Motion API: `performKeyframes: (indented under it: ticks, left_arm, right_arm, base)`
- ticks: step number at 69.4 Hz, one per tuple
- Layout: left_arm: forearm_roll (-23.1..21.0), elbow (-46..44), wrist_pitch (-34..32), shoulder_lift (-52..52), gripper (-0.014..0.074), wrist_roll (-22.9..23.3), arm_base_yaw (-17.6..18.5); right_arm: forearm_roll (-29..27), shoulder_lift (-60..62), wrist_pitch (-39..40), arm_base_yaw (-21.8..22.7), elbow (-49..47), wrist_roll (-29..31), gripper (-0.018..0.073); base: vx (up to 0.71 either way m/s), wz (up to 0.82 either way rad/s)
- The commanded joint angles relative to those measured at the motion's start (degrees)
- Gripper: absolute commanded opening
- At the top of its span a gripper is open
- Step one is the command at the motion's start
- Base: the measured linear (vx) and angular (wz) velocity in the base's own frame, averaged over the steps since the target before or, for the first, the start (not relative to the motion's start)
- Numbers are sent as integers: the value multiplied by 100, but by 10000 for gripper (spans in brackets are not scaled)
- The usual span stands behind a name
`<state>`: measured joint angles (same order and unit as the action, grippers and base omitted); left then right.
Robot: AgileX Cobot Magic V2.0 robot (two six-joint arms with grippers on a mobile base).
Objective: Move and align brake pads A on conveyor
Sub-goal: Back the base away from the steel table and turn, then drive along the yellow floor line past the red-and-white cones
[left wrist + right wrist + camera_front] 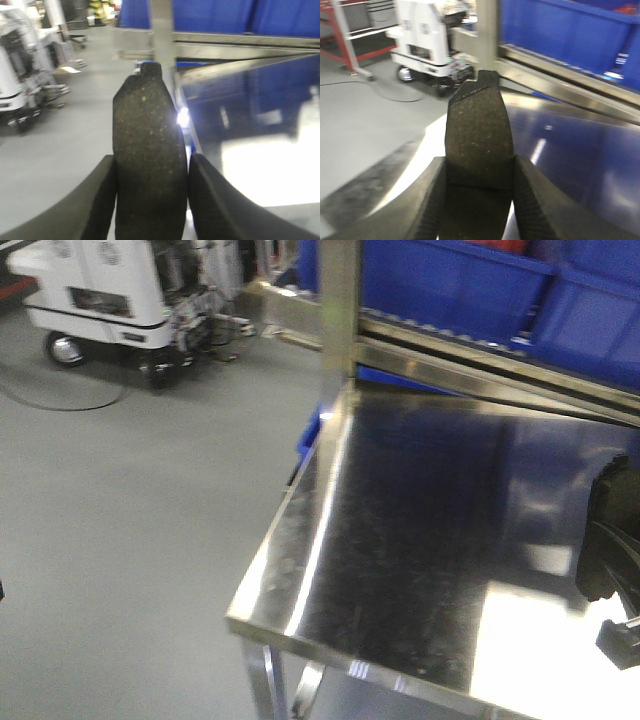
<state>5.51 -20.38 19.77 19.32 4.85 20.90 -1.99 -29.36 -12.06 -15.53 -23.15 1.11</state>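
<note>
Left pincer [151, 165], right pincer [479, 165]: each tight on a brake pad [145, 115] (table [420, 520] near)

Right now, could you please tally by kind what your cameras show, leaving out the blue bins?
Dark grey oblong brake pads, one each in the left gripper and right gripper: 2
Shiny stainless steel table: 1
White wheeled machine: 1
Total: 4
</note>
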Motion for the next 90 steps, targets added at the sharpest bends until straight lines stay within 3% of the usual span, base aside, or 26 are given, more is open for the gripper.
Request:
performKeyframes:
  ticks: [1,52,90]
  left_arm:
    - [16,-161,-557,42,42,15,25]
    - [16,-161,-557,42,42,15,25]
    - [16,-161,-557,42,42,15,25]
  right_arm:
    - [11,-2,594,7,-186,28,8]
    - [11,-2,594,7,-186,28,8]
    - [11,-2,594,7,-186,28,8]
  base:
    - [-14,63]
    - [-7,87]
    - [11,58]
